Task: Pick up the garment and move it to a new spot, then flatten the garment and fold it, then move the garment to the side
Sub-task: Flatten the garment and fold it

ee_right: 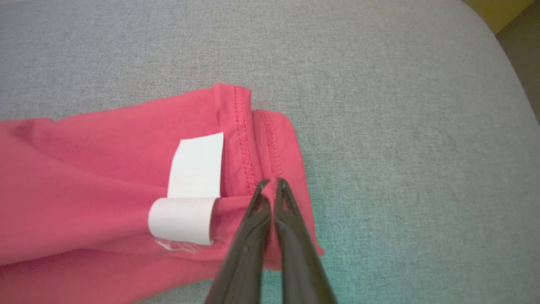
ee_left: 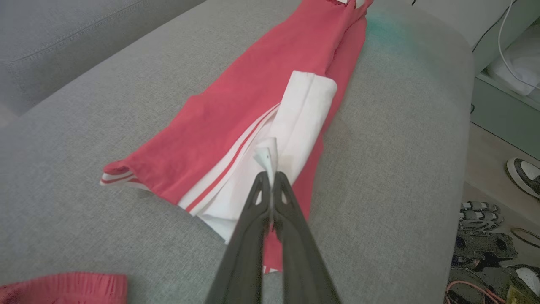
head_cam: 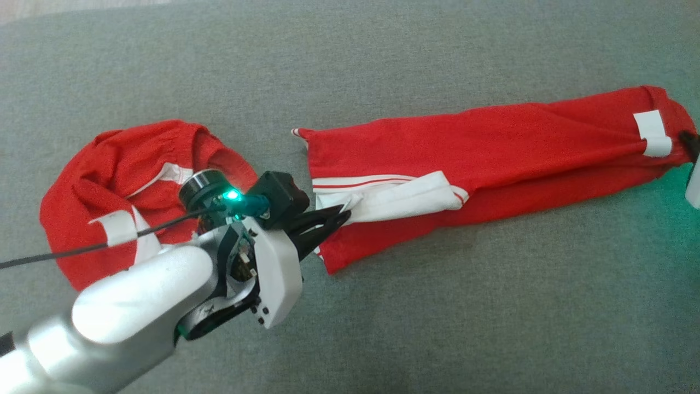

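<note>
the red garment (head_cam: 492,142) lies stretched long across the grey sofa (head_cam: 383,54). our left jaws are clenched on its white fold (ee_left: 303,105), our right jaws on the stitched hem (ee_right: 270,139) at the opposite end. light, limp jersey, we judge: it will sag and crease unless held at both ends, by seams.

In the head view the right pincer (head_cam: 689,140) is cut by the right edge, and the left arm (head_cam: 136,306) hides part of the crumpled red cloth (head_cam: 109,175). In the left wrist view the garment (ee_left: 261,84) runs off the top edge and a shoe (ee_left: 525,175) is cropped at the right
</note>
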